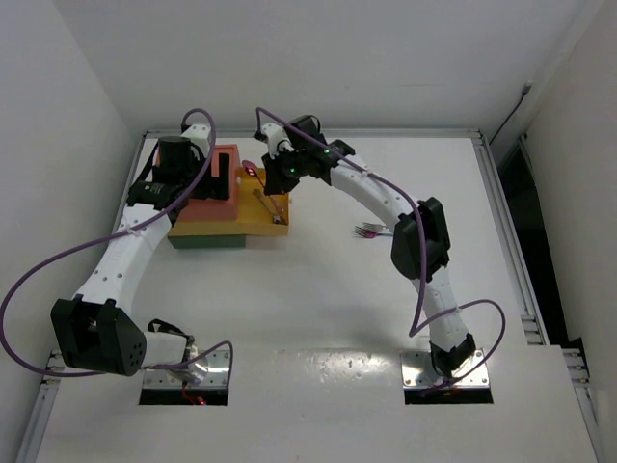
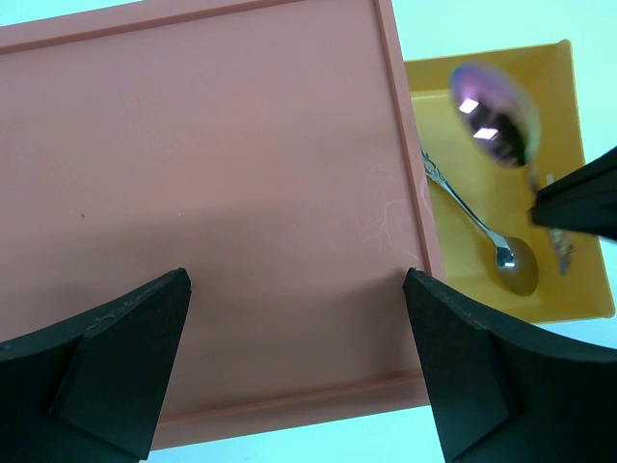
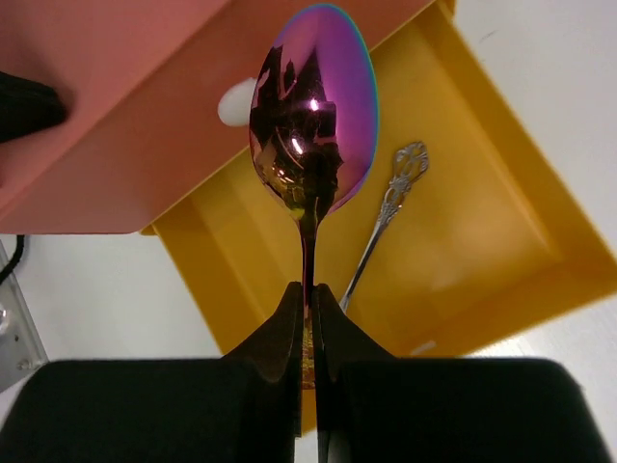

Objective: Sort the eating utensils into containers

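Note:
The containers are one block: a red-orange top (image 1: 207, 207), a yellow middle drawer (image 1: 268, 220) pulled out to the right, and a green bottom (image 1: 202, 241). My right gripper (image 3: 308, 309) is shut on the handle of an iridescent purple spoon (image 3: 313, 106) and holds it above the open yellow drawer (image 3: 482, 241). A silver metal spoon (image 3: 386, 212) lies in that drawer. My left gripper (image 2: 294, 357) is open and empty, its fingers spread wide over the red-orange top (image 2: 212, 174). In the left wrist view the purple spoon (image 2: 494, 116) and the silver spoon (image 2: 472, 227) show over the yellow drawer (image 2: 578, 289).
A purple fork (image 1: 368, 231) lies on the white table to the right of the block, under my right arm. The table has raised walls at its left, back and right sides. My two grippers are close together over the block.

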`<state>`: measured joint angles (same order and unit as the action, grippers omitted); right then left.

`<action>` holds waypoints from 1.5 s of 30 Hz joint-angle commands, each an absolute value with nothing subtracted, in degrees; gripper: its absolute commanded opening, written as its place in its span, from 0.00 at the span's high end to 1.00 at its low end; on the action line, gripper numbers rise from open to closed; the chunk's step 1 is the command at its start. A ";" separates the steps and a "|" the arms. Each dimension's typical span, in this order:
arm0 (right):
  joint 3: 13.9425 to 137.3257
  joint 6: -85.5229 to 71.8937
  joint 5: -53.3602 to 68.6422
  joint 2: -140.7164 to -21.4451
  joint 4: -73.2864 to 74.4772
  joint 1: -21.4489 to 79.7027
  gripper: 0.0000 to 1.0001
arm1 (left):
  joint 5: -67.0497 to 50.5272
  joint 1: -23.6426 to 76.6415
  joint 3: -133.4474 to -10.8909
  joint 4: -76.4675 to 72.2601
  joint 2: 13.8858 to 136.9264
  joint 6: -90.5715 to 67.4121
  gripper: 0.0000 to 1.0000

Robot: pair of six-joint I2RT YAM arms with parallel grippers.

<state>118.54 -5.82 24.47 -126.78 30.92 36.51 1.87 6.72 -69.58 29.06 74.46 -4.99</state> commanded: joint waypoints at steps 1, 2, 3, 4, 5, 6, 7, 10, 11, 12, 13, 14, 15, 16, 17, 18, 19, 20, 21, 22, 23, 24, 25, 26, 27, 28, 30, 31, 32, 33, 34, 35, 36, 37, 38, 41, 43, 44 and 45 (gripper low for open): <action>123.56 -3.69 24.17 -128.67 31.01 37.62 1.00 | 2.02 5.89 -70.58 31.29 73.56 -4.57 0.00; 123.57 -3.17 23.65 -129.19 31.03 38.14 1.00 | 2.02 5.89 -70.58 31.29 73.56 -4.57 0.00; 123.57 -3.16 23.64 -129.20 31.72 38.14 1.00 | 2.02 5.89 -70.58 31.29 74.09 -4.57 0.00; 123.57 -3.16 22.95 -129.20 31.73 38.14 1.00 | 2.02 5.89 -70.58 31.29 74.09 -4.57 0.00; 122.79 -3.16 22.33 -129.20 31.73 38.75 1.00 | 2.02 5.89 -70.58 31.29 74.09 -4.57 0.00; 122.78 -3.16 21.80 -129.20 31.73 38.76 1.00 | 2.02 5.89 -70.58 31.29 74.09 -4.57 0.00; 122.17 -3.16 20.67 -129.72 31.73 38.76 0.98 | 2.02 5.89 -70.58 31.29 74.09 -4.57 0.00; 122.69 -2.64 20.13 -130.34 33.31 39.29 0.64 | 2.02 5.89 -70.58 31.29 74.71 -4.57 0.00; 122.70 -2.64 19.52 -130.34 33.83 39.29 0.59 | 2.02 5.89 -70.58 31.29 74.71 -4.57 0.00; 122.70 -2.64 18.90 -129.56 33.84 39.29 0.56 | 2.02 5.89 -70.58 31.29 74.71 -4.57 0.00; 122.70 -3.33 18.90 -128.77 33.84 39.29 0.55 | 2.02 5.89 -70.58 31.29 75.23 -4.57 0.00; 123.39 -3.86 18.37 -127.89 33.84 39.29 0.55 | 2.02 5.89 -70.58 31.29 75.23 -4.57 0.00; 125.66 -3.87 18.37 -127.01 33.84 38.68 0.55 | 2.02 5.89 -70.58 31.29 75.23 -4.57 0.00; 126.73 -6.22 18.37 -124.91 34.53 37.54 0.58 | 2.54 5.89 -70.58 31.29 75.23 -4.57 0.00; 126.74 -7.55 18.37 -123.41 34.54 37.01 0.62 | 2.55 5.89 -70.58 31.29 75.23 -3.96 0.00; 125.00 -8.86 16.80 -121.57 33.50 36.39 0.68 | 3.33 5.89 -71.10 31.29 75.23 -3.96 0.00; 122.46 -10.97 15.40 -117.20 32.44 35.69 0.79 | 3.34 5.89 -71.10 31.29 75.23 -3.43 0.00; 115.73 -12.12 14.60 -114.98 31.13 34.20 0.83 | 3.34 5.89 -71.63 31.29 75.23 -3.43 0.00; 112.27 -13.26 15.20 -113.13 29.90 33.23 0.86 | 3.34 5.89 -71.63 31.29 75.23 -3.43 0.00; 109.19 -15.19 16.77 -111.81 28.49 32.09 0.86 | 3.95 5.89 -71.63 31.81 75.23 -3.43 0.00; 106.55 -16.16 19.22 -110.93 28.48 30.95 0.86 | 3.96 5.89 -71.63 31.82 75.23 -3.43 0.00; 102.61 -17.22 20.12 -110.92 28.48 29.02 0.86 | 3.96 5.89 -71.63 31.82 75.23 -3.43 0.00; 101.18 -19.40 21.52 -111.53 29.09 27.96 0.86 | 3.96 5.89 -71.63 31.82 75.23 -3.43 0.00; 98.90 -20.47 25.19 -112.32 29.09 25.77 0.86 | 3.96 5.89 -71.63 32.34 75.23 -3.43 0.00; 96.96 -22.13 29.14 -114.06 29.09 24.88 0.86 | 3.96 5.89 -71.63 32.34 75.23 -3.43 0.00; 96.94 -22.76 29.18 -114.60 28.40 24.09 0.85 | 3.96 5.89 -71.63 32.34 75.23 -3.43 0.00; 94.23 -23.38 31.55 -115.31 26.29 23.47 0.85 | 3.96 5.89 -71.63 32.34 75.23 -3.43 0.00; 94.22 -24.07 32.34 -116.36 25.50 23.47 0.85 | 3.96 5.89 -71.63 32.34 75.23 -3.43 0.00; 93.70 -25.04 33.47 -117.24 24.44 23.47 0.85 | 4.48 5.89 -71.63 32.87 75.23 -3.43 0.00; 93.69 -25.05 34.70 -118.20 23.91 23.47 0.85 | 4.48 5.89 -71.63 32.87 75.23 -3.43 0.00; 94.56 -25.74 35.93 -119.34 23.91 23.47 0.85 | 4.48 5.89 -71.63 32.87 75.23 -3.43 0.00; 95.27 -27.14 38.73 -121.44 22.95 23.47 0.85 | 4.48 5.89 -71.63 32.87 75.23 -3.43 0.00; 95.27 -27.94 39.98 -122.33 21.98 23.47 0.85 | 4.48 5.89 -71.11 32.87 75.23 -3.43 0.00; 95.27 -28.91 43.04 -122.95 20.49 23.47 0.85 | 4.48 5.89 -71.10 32.87 75.23 -3.43 0.00; 94.58 -30.13 44.55 -123.57 17.09 23.47 0.85 | 4.48 5.89 -71.10 32.87 75.23 -3.43 0.00; 93.43 -35.49 50.52 -125.94 10.05 23.47 0.84 | 4.48 5.89 -71.10 32.87 75.23 -3.43 0.00; 91.86 -40.94 54.39 -127.09 5.39 23.47 0.82 | 4.48 5.89 -71.10 32.87 75.23 -2.91 0.00; 91.32 -42.61 55.10 -127.87 1.53 23.47 0.82 | 4.48 5.37 -71.10 32.87 75.23 -2.90 0.00; 90.71 -46.11 55.98 -127.88 -0.85 23.47 0.82 | 4.48 5.36 -70.58 32.87 75.23 -2.90 0.00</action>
<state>91.70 -36.75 48.31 -127.37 11.84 23.55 2.70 6.63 -70.37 30.06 74.85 -4.51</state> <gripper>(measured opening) 0.179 0.995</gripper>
